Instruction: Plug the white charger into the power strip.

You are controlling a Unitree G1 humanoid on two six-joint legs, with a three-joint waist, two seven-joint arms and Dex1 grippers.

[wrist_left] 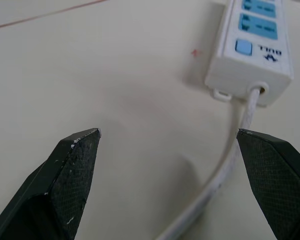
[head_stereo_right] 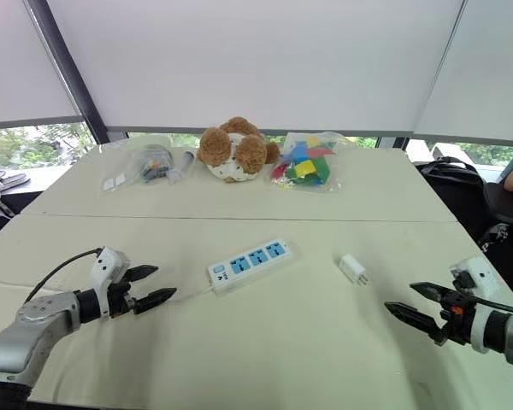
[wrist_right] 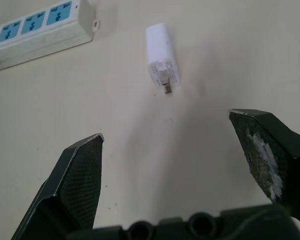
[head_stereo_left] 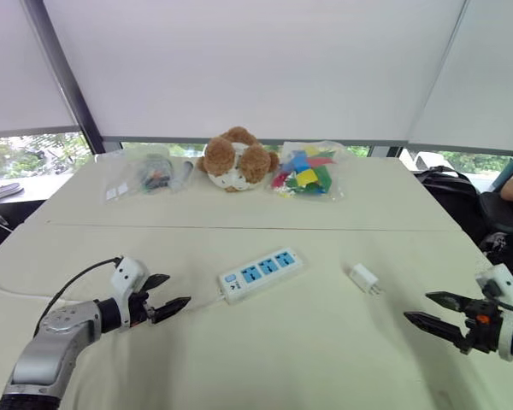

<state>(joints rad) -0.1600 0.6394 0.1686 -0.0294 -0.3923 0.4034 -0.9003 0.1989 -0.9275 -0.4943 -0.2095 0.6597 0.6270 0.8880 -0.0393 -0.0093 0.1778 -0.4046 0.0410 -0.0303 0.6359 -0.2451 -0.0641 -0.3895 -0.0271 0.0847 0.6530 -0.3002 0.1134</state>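
Grippers spread wide over a cream table (head_stereo_left: 265, 367): at the lower left of the head view, the left gripper (head_stereo_left: 174, 291) hovers with its two black fingers well parted, holding nothing. Its tips point toward the near end of the white power strip (head_stereo_left: 260, 274). The strip lies at a slant just left of centre frame, its blue sockets facing up and none of them in use. Right of centre, apart from the strip, the white charger (head_stereo_left: 364, 278) lies flat on the table. At the lower right, the right gripper (head_stereo_left: 417, 307) is likewise open wide and empty, aimed at the charger from a short way off.

Along the far side of the table, from left to right, sit a clear bag of small items (head_stereo_left: 150, 173), a brown teddy bear (head_stereo_left: 237, 159) and a clear bag of coloured pieces (head_stereo_left: 305, 172).

The left wrist view shows from closer up a blue button (wrist_left: 243, 47) on the strip's end and the white cord (wrist_left: 230, 165) leaving it between the open fingers (wrist_left: 72, 165). The right wrist view shows the charger's metal prongs (wrist_right: 166, 86) pointing toward that gripper.
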